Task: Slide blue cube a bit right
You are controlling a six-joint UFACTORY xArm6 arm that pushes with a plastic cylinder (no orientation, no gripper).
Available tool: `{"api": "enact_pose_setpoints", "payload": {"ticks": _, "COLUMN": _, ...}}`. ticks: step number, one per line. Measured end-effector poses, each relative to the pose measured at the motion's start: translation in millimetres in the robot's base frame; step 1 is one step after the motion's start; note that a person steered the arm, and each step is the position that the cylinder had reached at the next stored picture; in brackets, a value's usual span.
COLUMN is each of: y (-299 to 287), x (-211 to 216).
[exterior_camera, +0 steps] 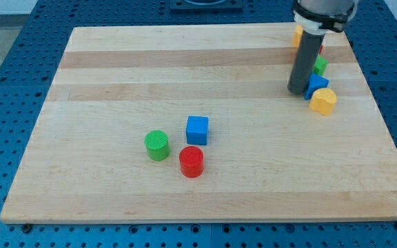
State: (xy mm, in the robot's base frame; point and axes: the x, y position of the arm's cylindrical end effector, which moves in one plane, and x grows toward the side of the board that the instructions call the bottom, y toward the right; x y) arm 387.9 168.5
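Note:
The blue cube [197, 129] sits near the middle of the wooden board [102, 83], with a green cylinder [157, 145] at its lower left and a red cylinder [191, 162] just below it. My tip [298, 90] is far off to the view's upper right, touching or almost touching a second blue block [316, 85]. The rod rises from the tip to the view's top.
At the upper right a cluster of blocks stands by the rod: a yellow block [323, 100], a green block [320, 66], an orange-yellow block [298, 34] partly hidden behind the rod. A blue perforated table [5, 69] surrounds the board.

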Motion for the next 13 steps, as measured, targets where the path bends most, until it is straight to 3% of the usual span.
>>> {"api": "enact_pose_setpoints", "payload": {"ticks": 2, "y": 7.0, "x": 0.0}}
{"api": "enact_pose_setpoints", "payload": {"ticks": 3, "y": -22.9, "x": 0.0}}
{"api": "enact_pose_setpoints", "payload": {"ticks": 6, "y": -190.1, "x": -0.1}}
{"api": "enact_pose_setpoints", "payload": {"ticks": 8, "y": -202.6, "x": 7.8}}
{"api": "enact_pose_setpoints", "payload": {"ticks": 10, "y": -274.1, "x": 29.1}}
{"api": "enact_pose_setpoints", "payload": {"ticks": 11, "y": -293.0, "x": 61.8}}
{"api": "enact_pose_setpoints", "payload": {"ticks": 13, "y": -246.7, "x": 75.8}}
